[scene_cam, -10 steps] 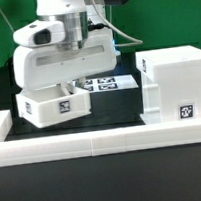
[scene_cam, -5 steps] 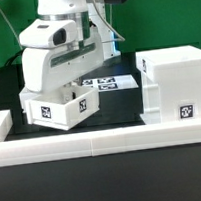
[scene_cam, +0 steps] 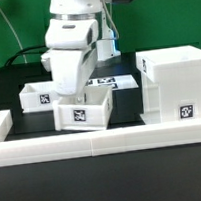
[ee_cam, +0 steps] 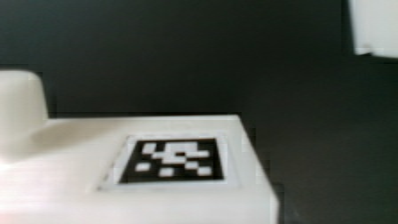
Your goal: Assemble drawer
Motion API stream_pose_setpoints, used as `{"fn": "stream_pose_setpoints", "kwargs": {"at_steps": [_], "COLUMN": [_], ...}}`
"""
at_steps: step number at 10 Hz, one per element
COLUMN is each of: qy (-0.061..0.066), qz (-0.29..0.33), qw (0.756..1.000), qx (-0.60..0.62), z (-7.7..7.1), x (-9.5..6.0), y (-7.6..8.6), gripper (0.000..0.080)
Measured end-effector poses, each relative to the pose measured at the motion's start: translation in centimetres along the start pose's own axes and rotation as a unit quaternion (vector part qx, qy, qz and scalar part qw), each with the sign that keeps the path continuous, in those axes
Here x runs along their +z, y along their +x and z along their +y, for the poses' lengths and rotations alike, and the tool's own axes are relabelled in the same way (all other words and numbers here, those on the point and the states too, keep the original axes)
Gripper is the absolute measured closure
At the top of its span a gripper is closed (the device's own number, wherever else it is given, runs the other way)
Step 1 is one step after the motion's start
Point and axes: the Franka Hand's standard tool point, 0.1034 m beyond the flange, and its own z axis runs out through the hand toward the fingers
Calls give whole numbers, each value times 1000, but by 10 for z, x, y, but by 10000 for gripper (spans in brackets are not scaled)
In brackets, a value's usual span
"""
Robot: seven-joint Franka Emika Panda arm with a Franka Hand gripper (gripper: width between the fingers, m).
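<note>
The gripper (scene_cam: pixel 73 91) is seen lowered from above into the front tray (scene_cam: pixel 86 112), its body tilted. Its fingertips are hidden behind the tray's near wall, but the jaws are closed on the tray. The front tray is placed on the dark table (scene_cam: pixel 127 106), just behind the border wall (scene_cam: pixel 103 144), with a black-and-white tag turned toward the exterior camera. Whether it rests fully on the table cannot be determined.

A rear tray (scene_cam: pixel 36 96) is found behind it, toward the exterior view's left, also tagged on its near face; the two overlap in the picture, and contact between them cannot be judged. The box shell (scene_cam: pixel 173 81) is stood upright at the exterior view's right, apart from the front tray, with a tag low on its near face. The marker board (scene_cam: pixel 114 84) is laid flat on the table behind the trays.

In the wrist view a tag (ee_cam: pixel 175 160) is shown on a white surface close under the camera, against the dark table
</note>
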Motion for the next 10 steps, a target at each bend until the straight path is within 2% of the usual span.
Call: {"fn": "stream_pose_setpoints", "kwargs": {"at_steps": [1,3,6,8,10], "qy": [2,2,4,14,15], "qz": [-6,-10,-10,-8,-6], "qw": [999,995,995,996,997], "qx": [-42,-96,-99,-89,-79], "z": [6,7,7,13,23], "x": [-1,0,0,-4,-6], "y": [5,0,1,18,31], "gripper": [757,757,757,757,756]}}
